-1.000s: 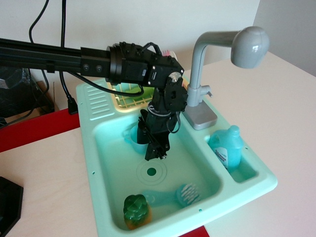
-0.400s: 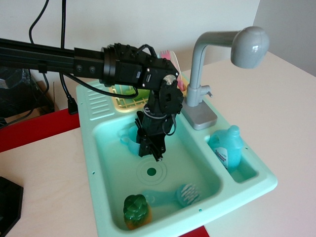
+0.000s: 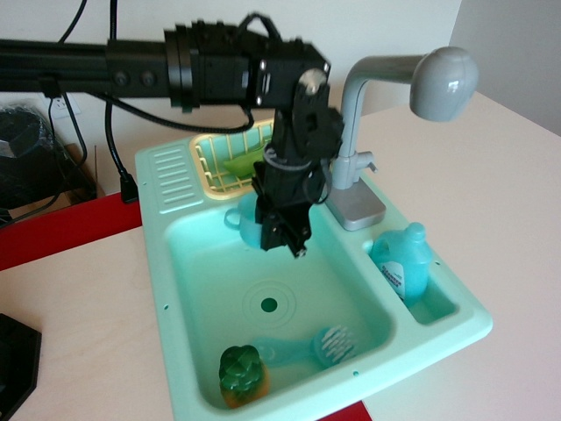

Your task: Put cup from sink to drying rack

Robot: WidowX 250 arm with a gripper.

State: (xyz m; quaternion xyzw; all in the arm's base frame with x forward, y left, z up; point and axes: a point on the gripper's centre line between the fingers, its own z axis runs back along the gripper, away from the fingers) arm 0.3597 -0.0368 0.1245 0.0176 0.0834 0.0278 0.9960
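The small teal-blue cup (image 3: 246, 224) hangs in my black gripper (image 3: 282, 235), lifted above the back of the mint-green sink (image 3: 184, 289) basin, its handle pointing left. The gripper is shut on the cup, its fingers (image 3: 296, 239) pointing down and covering the cup's right side. The pale yellow drying rack (image 3: 219, 164) sits just behind the basin at the sink's back left, partly hidden by my arm, with a green item inside it.
A grey faucet (image 3: 377, 96) rises at the sink's back right, close to my arm. A blue soap bottle (image 3: 405, 261) stands in the right side compartment. A blue brush (image 3: 323, 346) and a green-and-orange toy vegetable (image 3: 239, 374) lie at the basin's front.
The gripper has risen out of the basin with the cup in it and moved slightly back toward the rack. The other things in the sink have not moved.
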